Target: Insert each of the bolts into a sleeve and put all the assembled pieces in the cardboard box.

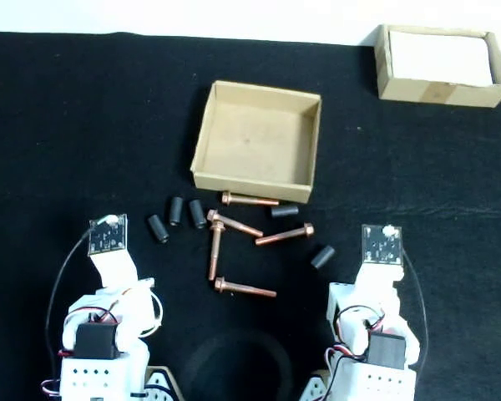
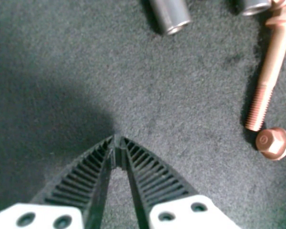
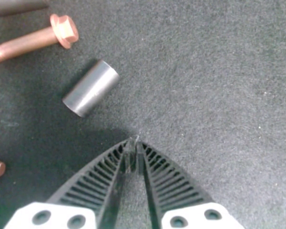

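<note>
Left gripper (image 2: 117,144) and right gripper (image 3: 133,142), fingers pressed together on nothing, hang low over the black surface (image 1: 83,125). By the left, two sleeves (image 2: 169,16) are cut off by the frame; by the right lie one dark sleeve (image 3: 91,94) and a bolt (image 3: 33,40), its shank cropped. In the high view, five copper bolts (image 1: 245,288) and five sleeves lie scattered at centre, just below the open cardboard box (image 1: 246,185). A second box (image 1: 438,90) sits upper right.

Light even, diffuse. Matte black table cloth (image 1: 67,125) soaks it up. Soft shadows pool beside left gripper (image 2: 118,142) and right gripper (image 3: 134,141). Copper-coloured metal bolt (image 2: 269,71) shows faint sheen; white-filled small cardboard box (image 1: 438,90) brightest.
</note>
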`<action>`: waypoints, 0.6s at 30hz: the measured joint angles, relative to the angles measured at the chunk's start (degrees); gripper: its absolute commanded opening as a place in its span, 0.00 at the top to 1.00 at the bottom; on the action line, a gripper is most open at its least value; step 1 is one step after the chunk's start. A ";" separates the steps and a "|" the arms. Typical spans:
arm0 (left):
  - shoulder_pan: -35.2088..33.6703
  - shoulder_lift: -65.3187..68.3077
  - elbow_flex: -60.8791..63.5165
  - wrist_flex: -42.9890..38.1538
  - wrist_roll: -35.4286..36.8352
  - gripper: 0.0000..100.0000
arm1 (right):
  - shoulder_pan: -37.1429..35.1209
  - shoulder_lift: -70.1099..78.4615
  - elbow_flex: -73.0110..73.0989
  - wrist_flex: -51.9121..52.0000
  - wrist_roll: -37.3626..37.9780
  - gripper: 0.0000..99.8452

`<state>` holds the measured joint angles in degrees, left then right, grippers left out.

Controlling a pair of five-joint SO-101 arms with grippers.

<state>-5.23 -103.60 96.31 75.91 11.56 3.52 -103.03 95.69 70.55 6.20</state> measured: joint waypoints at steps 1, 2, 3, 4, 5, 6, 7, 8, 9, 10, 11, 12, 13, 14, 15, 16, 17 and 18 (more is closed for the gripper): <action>0.00 0.00 0.00 0.00 0.00 0.98 | 0.00 0.00 0.00 0.00 0.00 0.99; 0.00 0.00 0.00 0.00 0.00 0.98 | 0.00 0.00 0.00 0.00 0.00 0.99; 0.00 0.00 -0.09 0.00 0.00 0.98 | 0.00 0.00 0.00 0.00 0.00 0.99; 0.00 0.00 -0.62 0.00 0.00 0.98 | 0.00 0.00 0.00 0.00 0.00 0.99; 0.00 0.00 -1.41 0.00 0.00 0.98 | 0.00 0.00 0.00 0.00 0.00 0.99; 0.00 0.00 -2.64 0.00 0.00 0.98 | 0.00 0.00 0.00 0.00 0.00 0.99; 0.00 0.00 -4.22 0.00 0.00 0.98 | 0.00 0.00 0.00 0.00 0.00 0.99; 0.00 0.00 -6.07 0.00 0.00 0.98 | 0.00 0.00 0.00 0.00 0.00 0.99; 0.00 0.00 -7.82 0.00 0.00 0.98 | 0.00 0.00 0.00 0.00 0.00 0.99; 0.00 0.00 -9.23 0.00 0.00 0.98 | 0.00 0.00 0.00 0.00 0.00 0.99; 0.00 0.00 -9.93 0.09 0.00 0.98 | 0.00 0.00 0.00 0.00 0.00 0.99; 0.00 0.00 -10.20 0.09 0.00 0.98 | 0.00 0.00 0.00 0.00 0.00 0.99; 0.00 0.00 -10.29 0.18 0.00 0.98 | 0.00 0.00 0.00 0.00 0.00 0.99; 0.00 0.00 -10.29 0.18 0.00 0.98 | 0.00 0.00 0.00 0.00 0.00 0.99; 0.00 0.00 -10.29 0.18 0.00 0.98 | 0.00 0.00 0.00 0.00 0.00 0.99; 0.00 0.00 -10.29 0.18 0.00 0.98 | 0.00 0.00 0.00 0.00 0.00 0.99; 0.00 0.00 -10.29 0.18 0.00 0.98 | 0.00 0.00 0.00 0.00 0.00 0.99; 0.00 0.00 -10.29 0.18 0.00 0.98 | 0.00 0.00 0.00 0.00 0.00 0.99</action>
<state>-5.23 -103.60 86.02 76.09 11.56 3.52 -103.03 95.69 70.55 6.20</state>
